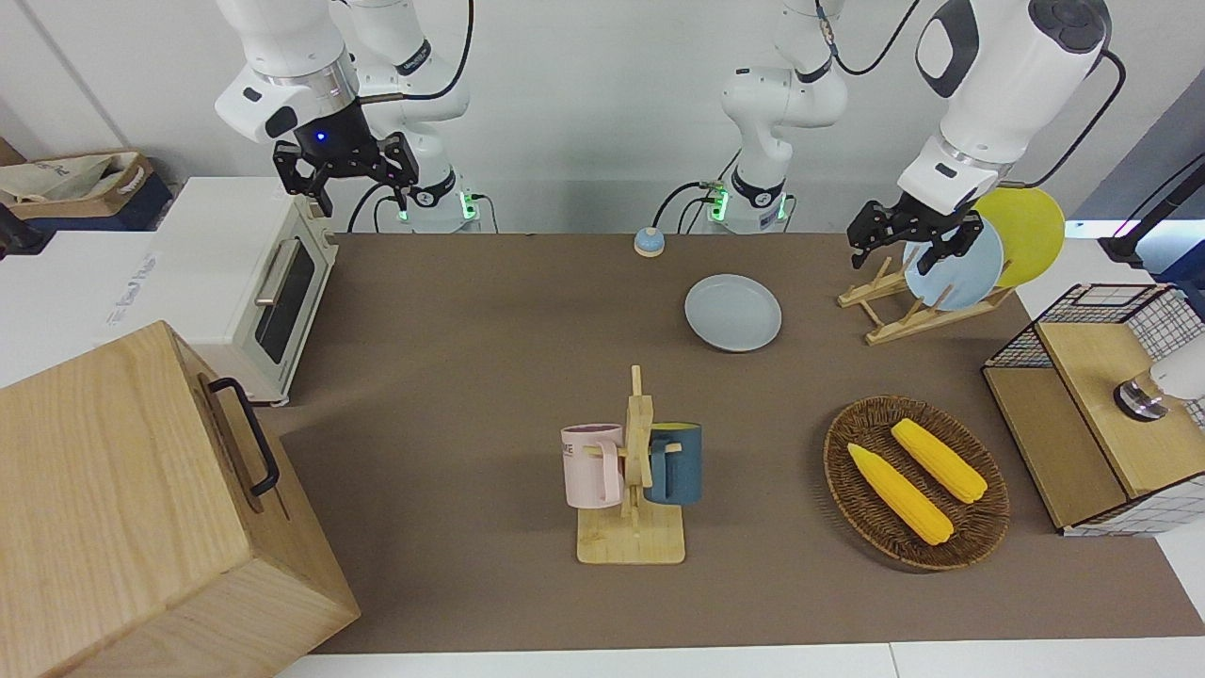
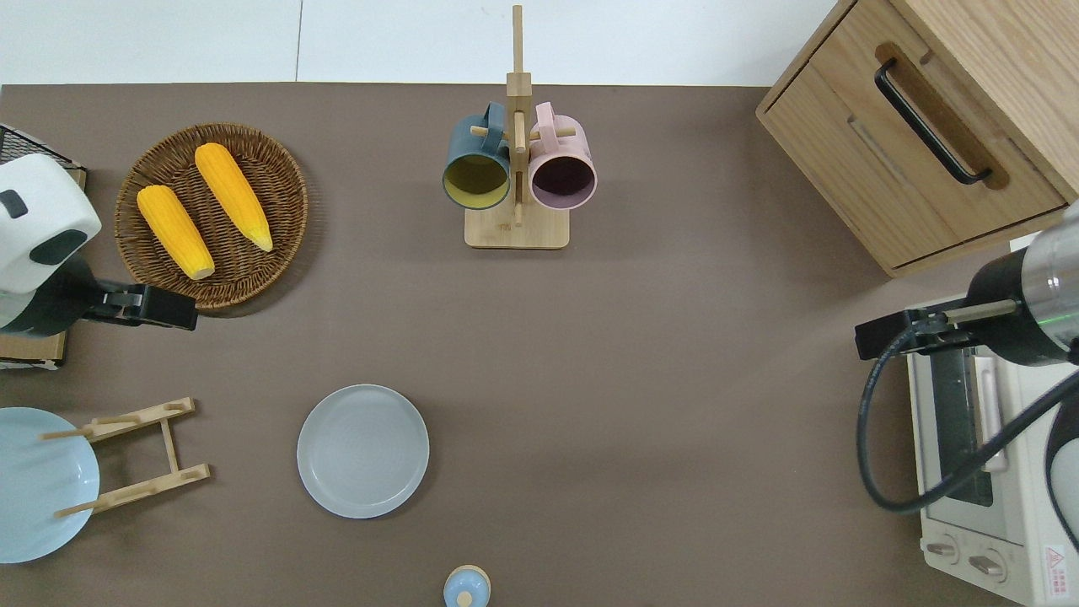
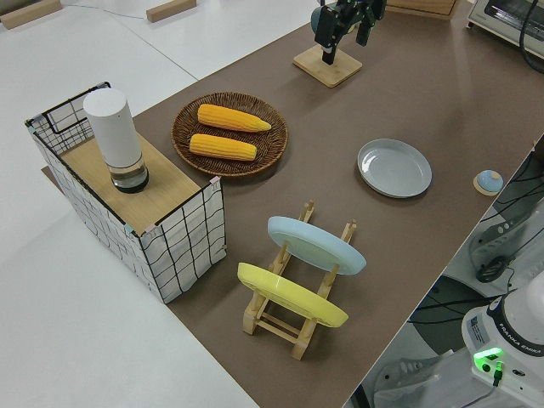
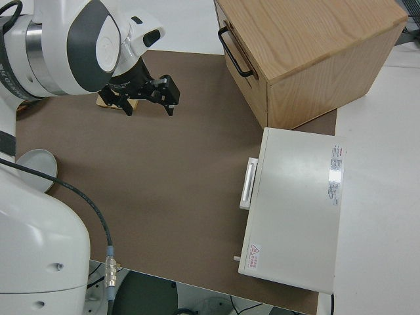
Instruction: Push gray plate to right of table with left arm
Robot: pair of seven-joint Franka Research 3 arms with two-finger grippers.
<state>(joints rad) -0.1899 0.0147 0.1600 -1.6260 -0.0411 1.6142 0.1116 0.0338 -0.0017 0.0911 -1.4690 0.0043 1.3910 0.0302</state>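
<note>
The gray plate [image 1: 732, 312] lies flat on the brown table [image 1: 452, 358], nearer to the robots than the mug rack; it also shows in the overhead view [image 2: 362, 450], the left side view [image 3: 394, 167] and the right side view [image 4: 36, 169]. My left gripper [image 1: 908, 250] is open and empty, up in the air. In the overhead view [image 2: 181, 312] it is over the mat at the corn basket's near edge, toward the left arm's end from the plate. It touches nothing. My right gripper [image 1: 362, 188] is open and empty; that arm is parked.
A mug rack [image 2: 516, 160] holds a pink and a blue mug. A wicker basket [image 2: 287, 202] holds two corn cobs. A wooden plate rack [image 2: 162, 416] holds a sky-blue plate [image 1: 970, 273] and a yellow plate. A small bell [image 2: 466, 588], a toaster oven [image 1: 254, 273], a wooden box [image 1: 141, 508] and a wire basket [image 1: 1167, 320] stand at the edges.
</note>
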